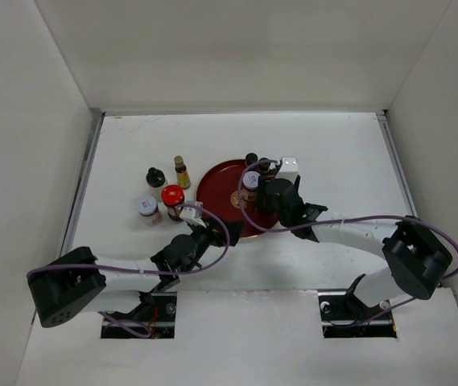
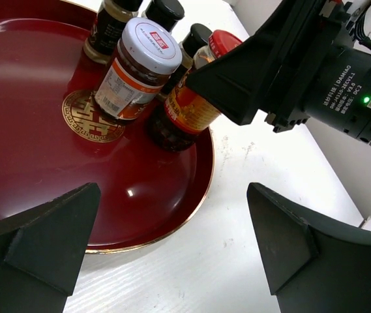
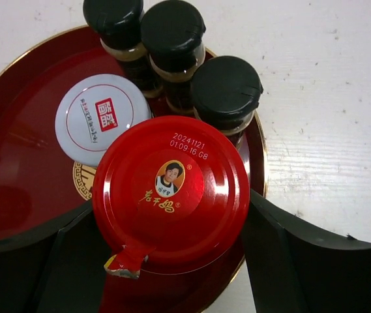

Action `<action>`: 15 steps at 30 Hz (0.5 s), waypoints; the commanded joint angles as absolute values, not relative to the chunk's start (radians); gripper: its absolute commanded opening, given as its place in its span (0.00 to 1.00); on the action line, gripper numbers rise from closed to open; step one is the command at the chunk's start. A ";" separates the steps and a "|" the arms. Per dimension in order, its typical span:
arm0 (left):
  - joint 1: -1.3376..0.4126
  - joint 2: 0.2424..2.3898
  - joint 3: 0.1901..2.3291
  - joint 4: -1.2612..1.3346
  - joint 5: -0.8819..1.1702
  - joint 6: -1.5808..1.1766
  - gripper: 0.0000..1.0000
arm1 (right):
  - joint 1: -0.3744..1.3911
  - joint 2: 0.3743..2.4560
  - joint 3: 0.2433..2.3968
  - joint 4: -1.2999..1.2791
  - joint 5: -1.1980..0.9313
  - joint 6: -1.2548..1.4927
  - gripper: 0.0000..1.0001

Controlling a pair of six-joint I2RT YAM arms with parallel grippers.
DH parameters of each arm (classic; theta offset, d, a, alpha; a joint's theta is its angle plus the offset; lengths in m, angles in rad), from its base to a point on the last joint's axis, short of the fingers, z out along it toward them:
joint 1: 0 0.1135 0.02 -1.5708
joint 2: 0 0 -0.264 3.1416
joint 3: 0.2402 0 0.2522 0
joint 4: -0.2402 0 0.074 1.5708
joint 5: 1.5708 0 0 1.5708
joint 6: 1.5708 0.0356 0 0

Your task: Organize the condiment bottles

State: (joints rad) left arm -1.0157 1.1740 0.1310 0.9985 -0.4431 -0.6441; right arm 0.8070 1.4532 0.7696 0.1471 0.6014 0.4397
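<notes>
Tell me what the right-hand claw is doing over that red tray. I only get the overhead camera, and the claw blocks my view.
Observer: The right gripper is closed around a red-capped jar standing on the red tray.
Operator: Is anything else on the tray?
Observer: Yes, a white-lidded jar and three black-capped bottles, clustered right beside that jar.
Operator: And the left claw, is it holding something?
Observer: No. The left gripper is open with nothing between its fingers, and it sits at the tray's near rim.
</notes>
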 commanded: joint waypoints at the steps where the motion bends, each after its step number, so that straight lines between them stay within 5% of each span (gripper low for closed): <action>1: -1.019 1.166 0.163 1.034 -0.474 -0.657 1.00 | 0.820 1.457 0.790 0.267 0.624 0.457 0.69; 7: -1.048 1.099 0.216 0.885 -0.558 -0.666 1.00 | 0.828 1.341 0.776 0.252 0.612 0.396 0.98; 15: -0.995 0.953 0.443 0.443 -0.704 -0.673 1.00 | 0.823 1.079 0.716 0.229 0.555 0.370 0.97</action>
State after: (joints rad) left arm -1.0199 0.9920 0.3191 0.6434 -0.6201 -0.6697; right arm 0.8196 1.1393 0.7338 0.1905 0.5827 0.3866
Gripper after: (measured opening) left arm 0.997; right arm 0.980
